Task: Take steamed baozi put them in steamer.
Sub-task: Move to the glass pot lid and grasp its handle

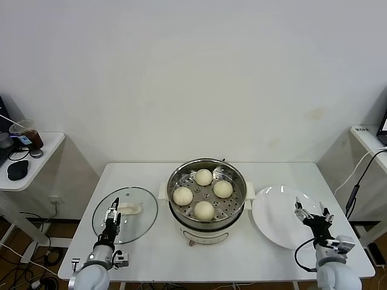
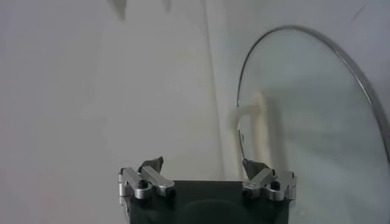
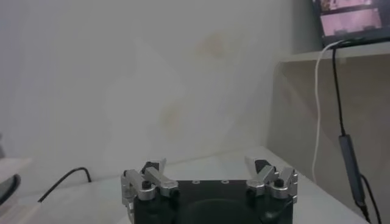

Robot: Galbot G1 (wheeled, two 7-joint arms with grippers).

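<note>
Stainless-steel steamer [image 1: 207, 194] already held all four steamed baozi [image 1: 204, 193] on its perforated tray; the white plate [image 1: 282, 216] lay bare, so loading looked finished. Left gripper [image 1: 112, 215] over the glass lid [image 1: 125, 215] and right gripper [image 1: 313, 214] over the plate both stood open, holding nothing.

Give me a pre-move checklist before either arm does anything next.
1. All four baozi inside the steamer: ok, they sit apart on the perforated tray.
2. Plate emptied: ok, nothing lies on it.
3. Left gripper free: ok, open, holding nothing, over the near edge of the glass lid.
4. Right gripper free: ok, open, holding nothing, over the plate's right rim.
5. Lid off the steamer: ok, it lies flat on the table to the left.
6. Steamer switched on: cannot tell.
</note>
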